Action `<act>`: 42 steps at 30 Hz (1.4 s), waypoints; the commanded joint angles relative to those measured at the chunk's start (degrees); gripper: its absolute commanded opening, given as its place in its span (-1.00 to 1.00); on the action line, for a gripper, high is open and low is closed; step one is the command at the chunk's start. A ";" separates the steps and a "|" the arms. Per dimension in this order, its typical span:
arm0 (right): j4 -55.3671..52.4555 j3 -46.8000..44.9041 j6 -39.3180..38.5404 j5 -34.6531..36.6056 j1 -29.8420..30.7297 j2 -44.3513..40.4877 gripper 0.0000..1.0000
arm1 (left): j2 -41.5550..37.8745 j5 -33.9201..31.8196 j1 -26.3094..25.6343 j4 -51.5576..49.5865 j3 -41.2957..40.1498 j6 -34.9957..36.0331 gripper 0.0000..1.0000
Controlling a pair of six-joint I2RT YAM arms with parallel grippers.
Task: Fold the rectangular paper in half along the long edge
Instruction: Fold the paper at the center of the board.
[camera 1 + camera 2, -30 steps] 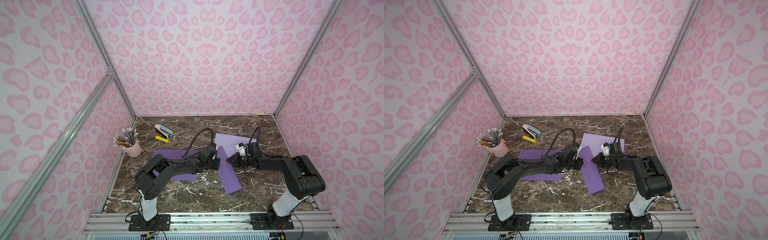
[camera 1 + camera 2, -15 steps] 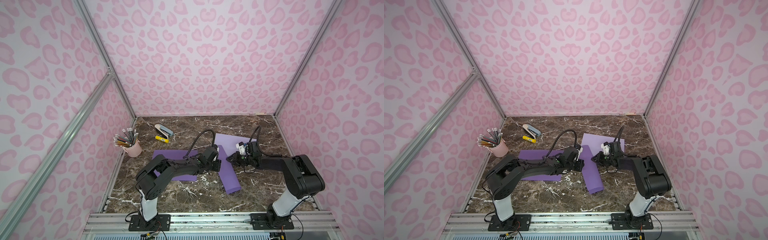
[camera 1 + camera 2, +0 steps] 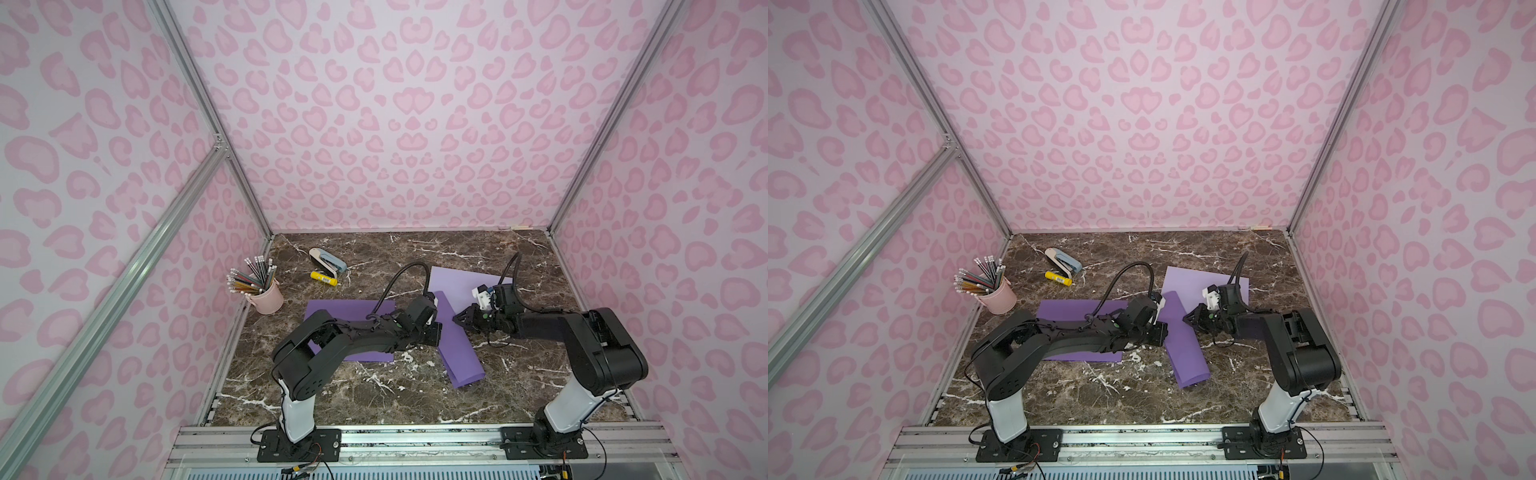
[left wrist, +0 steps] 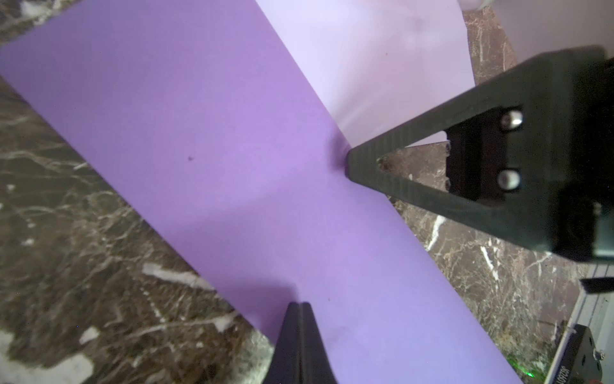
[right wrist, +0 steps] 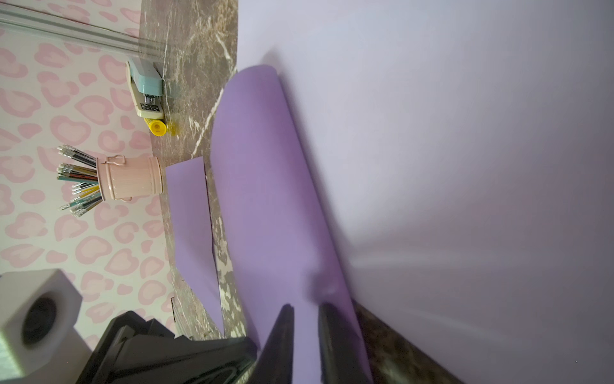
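The rectangular paper (image 3: pixel 461 357) is purple and lies doubled over lengthwise as a long strip, running diagonally mid-table in both top views (image 3: pixel 1187 357). My left gripper (image 3: pixel 434 332) is shut, and its tip (image 4: pixel 300 304) presses down on the strip (image 4: pixel 232 149) near its left edge. My right gripper (image 3: pixel 455 322) faces it from the other side. Its jaws (image 5: pixel 305 307) stand a narrow gap apart, with the tips resting on the strip (image 5: pixel 265 199) near its right edge and nothing clamped between them. One finger (image 4: pixel 365 166) of it touches that edge.
A paler lilac sheet (image 3: pixel 457 282) lies flat behind the strip, partly under its far end. Another purple sheet (image 3: pixel 349 309) lies under the left arm. A pink cup of pencils (image 3: pixel 268 297), a stapler (image 3: pixel 328 262) and a yellow glue stick (image 3: pixel 324 278) stand at the back left.
The left gripper has shifted a little along the strip's left edge. The right arm and the paper have barely moved.
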 commanded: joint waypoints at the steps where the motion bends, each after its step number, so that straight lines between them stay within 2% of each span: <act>1: 1.60 0.68 0.02 0.38 0.10 0.18 -0.60 | -0.47 -0.34 -0.08 2.44 -0.22 0.00 -0.92; 19: 1.82 0.52 0.47 0.84 0.69 0.11 -0.60 | 2.87 -1.21 -0.27 2.09 -0.09 0.00 -0.92; 27: -1.98 1.14 -0.97 3.21 1.60 -3.91 -0.59 | 2.61 -1.49 -0.25 2.01 -1.56 -0.02 -0.92; 31: -2.60 1.76 -1.52 2.73 1.60 -3.27 -0.59 | 2.58 -1.49 -0.29 1.93 -1.89 -0.09 -0.92; 35: -1.50 1.43 -1.16 2.33 2.01 -1.27 -0.65 | 2.53 -1.32 -0.25 1.95 -1.73 -0.10 -0.92; 42: -2.28 0.90 -1.50 4.42 1.11 1.16 -0.87 | 2.13 -1.49 -0.31 1.50 -1.98 0.32 -0.92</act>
